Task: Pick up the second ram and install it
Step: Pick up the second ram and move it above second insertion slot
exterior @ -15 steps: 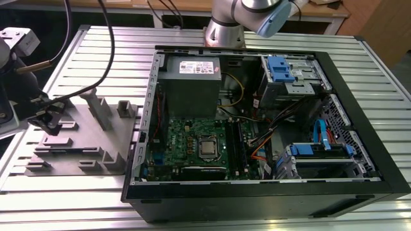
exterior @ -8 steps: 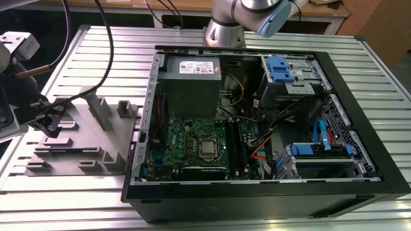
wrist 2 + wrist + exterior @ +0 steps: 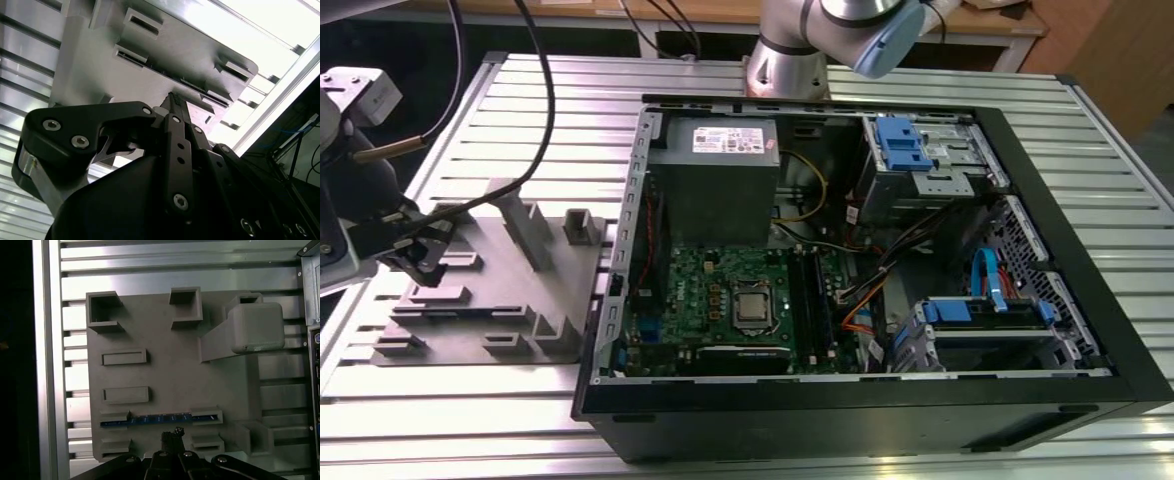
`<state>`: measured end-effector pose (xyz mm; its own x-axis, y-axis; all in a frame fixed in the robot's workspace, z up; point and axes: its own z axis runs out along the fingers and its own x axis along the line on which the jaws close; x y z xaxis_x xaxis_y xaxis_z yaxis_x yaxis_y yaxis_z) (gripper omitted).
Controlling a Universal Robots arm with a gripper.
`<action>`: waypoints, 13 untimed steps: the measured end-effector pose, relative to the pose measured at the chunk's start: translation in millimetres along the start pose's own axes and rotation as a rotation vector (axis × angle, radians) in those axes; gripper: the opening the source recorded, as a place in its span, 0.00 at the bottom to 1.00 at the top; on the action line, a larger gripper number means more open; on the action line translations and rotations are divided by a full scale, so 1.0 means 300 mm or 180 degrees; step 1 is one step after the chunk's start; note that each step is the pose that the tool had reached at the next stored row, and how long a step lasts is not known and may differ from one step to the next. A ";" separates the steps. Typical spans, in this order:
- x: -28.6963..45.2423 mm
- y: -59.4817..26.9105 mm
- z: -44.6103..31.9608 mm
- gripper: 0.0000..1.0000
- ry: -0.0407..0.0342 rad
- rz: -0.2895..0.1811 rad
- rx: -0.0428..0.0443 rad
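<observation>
My gripper (image 3: 171, 434) hangs just above the grey holder (image 3: 165, 375), fingers drawn narrow and almost together, with nothing between them. Right beyond the tips, the second ram (image 3: 150, 419) stands on edge in one of the holder's long slots, near the holder's edge closest to me, its blue board showing along the top. I judge two risks. Coming down this narrow, I would land on the stick's top edge instead of straddling it. My tips also sit off its middle, toward the holder's side nearest the computer case (image 3: 1067, 400), so a grip there could tilt the stick and jam it in the slot. Farther off, beyond the holder on the slatted table (image 3: 480, 430), the case lies open with the green motherboard (image 3: 707, 290) inside.
</observation>
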<state>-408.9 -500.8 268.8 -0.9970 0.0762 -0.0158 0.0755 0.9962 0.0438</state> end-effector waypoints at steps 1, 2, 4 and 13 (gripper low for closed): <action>0.000 0.000 0.000 0.07 0.0000 0.0000 0.0000; 0.000 0.000 0.000 0.07 0.0000 0.0000 0.0000; 0.000 0.000 0.000 0.07 0.0000 0.0000 0.0000; 0.001 0.000 0.001 0.07 0.0011 -0.0257 -0.0004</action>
<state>-409.1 -500.9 268.6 -0.9999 -0.0045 -0.0158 -0.0052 0.9990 0.0437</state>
